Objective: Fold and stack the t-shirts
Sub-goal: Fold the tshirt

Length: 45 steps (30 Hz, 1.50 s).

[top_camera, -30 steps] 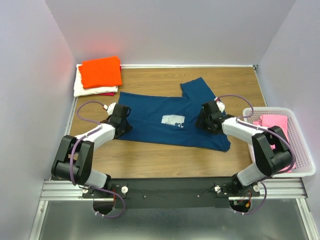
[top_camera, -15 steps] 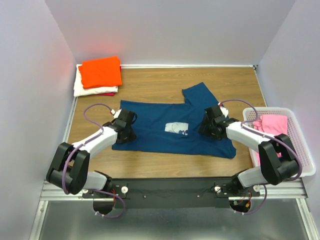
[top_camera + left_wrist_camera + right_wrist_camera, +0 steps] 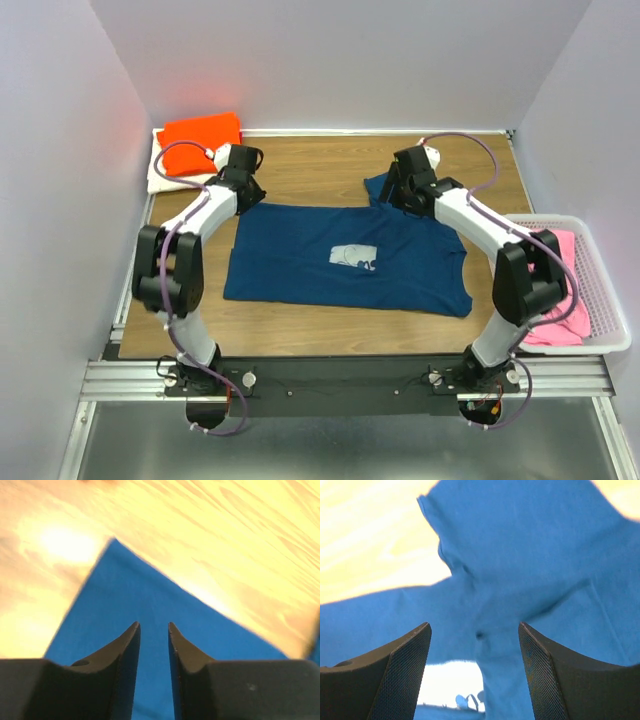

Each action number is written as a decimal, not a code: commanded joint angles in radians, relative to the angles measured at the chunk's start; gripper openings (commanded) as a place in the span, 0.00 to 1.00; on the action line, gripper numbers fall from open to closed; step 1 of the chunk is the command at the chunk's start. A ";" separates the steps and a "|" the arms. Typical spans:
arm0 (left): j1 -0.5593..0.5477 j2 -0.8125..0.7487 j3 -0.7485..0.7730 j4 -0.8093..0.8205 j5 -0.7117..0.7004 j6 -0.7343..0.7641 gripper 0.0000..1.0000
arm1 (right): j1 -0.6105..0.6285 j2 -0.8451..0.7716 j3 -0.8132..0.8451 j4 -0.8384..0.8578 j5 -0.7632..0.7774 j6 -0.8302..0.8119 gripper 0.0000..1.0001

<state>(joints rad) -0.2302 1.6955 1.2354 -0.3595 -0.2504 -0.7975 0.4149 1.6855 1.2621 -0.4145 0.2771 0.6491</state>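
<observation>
A: Navy blue soft-cloth tee (image 3: 345, 260) lies flat in the middle of the wooden table (image 3: 320, 160). Left gripper (image 3: 154, 625) is narrow and empty over its far-left corner. Right gripper (image 3: 475, 625) is wide and empty above the far-right sleeve (image 3: 375, 188).

B: Pinch both far edges level, then fold toward the near hem. Sleeve looks bunched, hard to tell from here. Flatten it first.

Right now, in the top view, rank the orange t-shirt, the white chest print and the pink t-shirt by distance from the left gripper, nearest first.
1. The orange t-shirt, on the stack at the far left corner, just behind the left gripper.
2. The white chest print, mid-table on the navy t-shirt, off to the right.
3. The pink t-shirt, in the white basket at the right edge.
</observation>
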 commanded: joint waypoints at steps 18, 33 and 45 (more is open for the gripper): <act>0.077 0.426 0.395 -0.147 -0.133 0.032 0.38 | -0.174 0.164 0.168 0.022 -0.091 -0.108 0.77; 0.068 0.345 0.328 -0.142 -0.138 0.034 0.45 | -0.209 0.186 0.158 0.032 -0.110 -0.109 0.77; 0.063 0.404 0.369 -0.151 -0.132 0.037 0.44 | -0.220 0.207 0.164 0.036 -0.122 -0.108 0.77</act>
<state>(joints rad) -0.1638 2.0804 1.5726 -0.5007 -0.3531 -0.7567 0.2066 1.8603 1.4055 -0.3939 0.1741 0.5491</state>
